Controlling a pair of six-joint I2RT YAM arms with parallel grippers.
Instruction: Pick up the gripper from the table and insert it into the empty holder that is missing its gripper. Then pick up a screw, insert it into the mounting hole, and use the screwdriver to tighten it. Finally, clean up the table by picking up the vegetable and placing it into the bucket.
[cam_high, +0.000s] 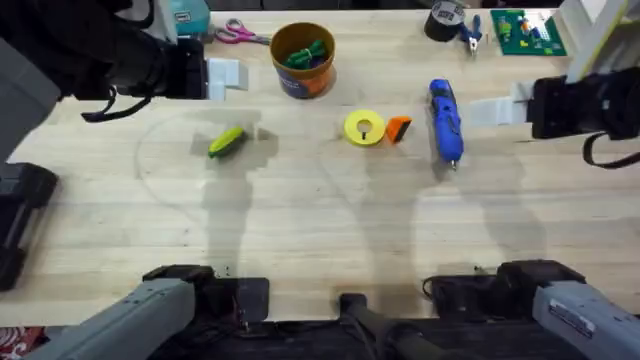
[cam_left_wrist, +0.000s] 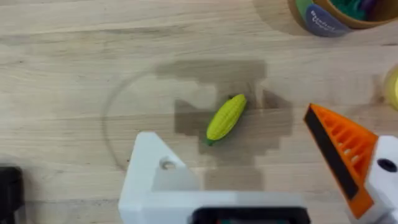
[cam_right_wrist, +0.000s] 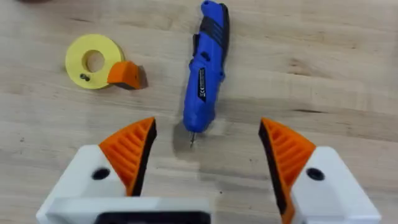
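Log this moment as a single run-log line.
gripper: on table beside yellow disc | holder: bare | screwdriver: lying on table | vegetable: on table, not in bucket | right gripper: open

Both arms are raised above the bench. The left pincer (cam_left_wrist: 255, 180) carries one orange finger (cam_left_wrist: 341, 155), and its other white bracket, the holder (cam_left_wrist: 155, 177), is bare. The right pincer (cam_right_wrist: 208, 155) stands wide apart, with both orange fingers (cam_right_wrist: 130, 149) in place, holding nothing.
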